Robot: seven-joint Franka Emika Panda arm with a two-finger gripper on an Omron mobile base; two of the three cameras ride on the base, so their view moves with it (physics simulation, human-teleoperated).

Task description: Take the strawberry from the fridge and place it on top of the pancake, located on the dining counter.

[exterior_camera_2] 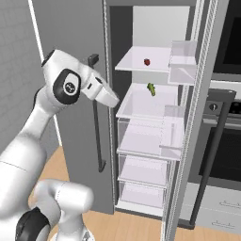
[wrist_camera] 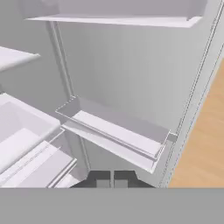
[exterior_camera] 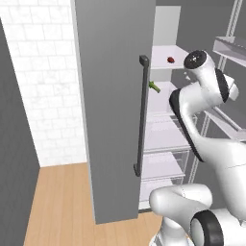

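Note:
The fridge (exterior_camera: 115,96) stands with only its right door open, its white shelves (exterior_camera_2: 141,103) showing. The strawberry (exterior_camera: 170,59) (exterior_camera_2: 147,61), a tiny red berry, lies on the top shelf towards the front. My arm is raised in front of the open fridge, at about the height of the second shelf and well short of the berry. In the hand view my gripper (wrist_camera: 112,178) is shut, its two dark tips together with nothing between them, and it faces a door bin (wrist_camera: 118,131). The pancake and the dining counter are out of view.
A slim green vegetable (exterior_camera: 154,86) (exterior_camera_2: 151,89) lies on the shelf below the strawberry. The left door's dark bar handle (exterior_camera: 141,115) is close to my arm. The right door (exterior_camera_2: 197,117) hangs open in front of a black wall oven (exterior_camera_2: 230,42). Wooden floor (exterior_camera: 62,206) lies below.

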